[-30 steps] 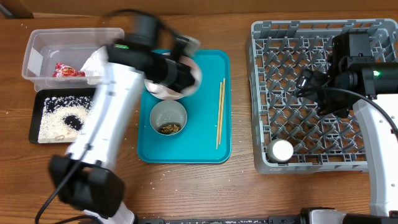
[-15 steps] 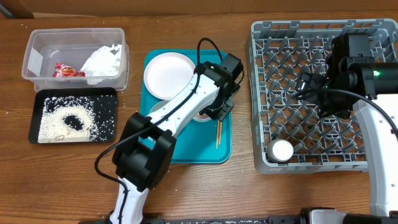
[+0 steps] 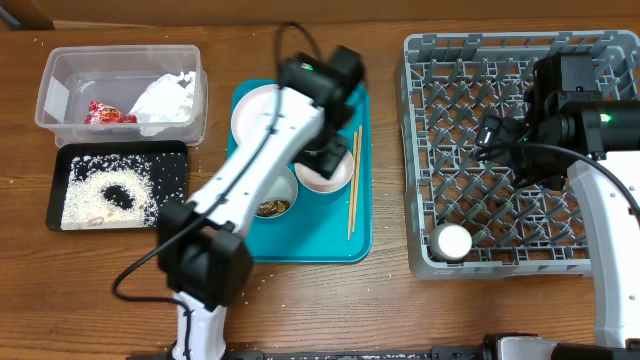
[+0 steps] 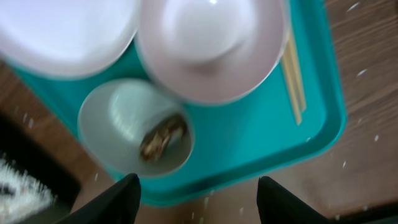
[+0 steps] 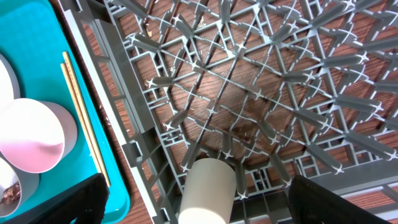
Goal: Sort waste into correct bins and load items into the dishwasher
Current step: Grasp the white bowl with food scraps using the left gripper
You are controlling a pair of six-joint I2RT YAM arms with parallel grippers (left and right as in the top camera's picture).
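Dishwasher rack (image 3: 520, 150) first: you have one, grey and pegged, set on the right where your right arm reaches it. Your right gripper (image 5: 196, 179) hangs over it, fingers spread wide, nothing between them.

One teal tray (image 3: 335, 230) sits mid-table, gathering the dirty ware under your left gripper (image 4: 199, 199). That one is only partly open and empty, hovering above the bowls.

Two bins lie at far left, just beside each other, so waste has a short trip. One is a clear tub (image 3: 48, 100) for dry rubbish, the other a black tray (image 3: 182, 150) for food.

On the teal tray, count one flat plate (image 3: 255, 115), partly hidden by the arm, and two bowls. They are an empty bowl (image 3: 325, 172) and, just beside it, a scrap bowl (image 3: 270, 195).

One cup (image 3: 453, 241) is already loaded, standing among the pegs in the rack's corner nearest the teal tray. One pair of chopsticks (image 3: 353, 185) lies along that tray's right side, beside the empty bowl.

The tub holds one napkin (image 3: 165, 97) and one wrapper (image 3: 110, 115). Brown scraps (image 4: 163, 138) sit in their bowl, so I judge it needs emptying before loading. Rice (image 3: 95, 195) is spread in the black tray, with a few grains loose on the table.
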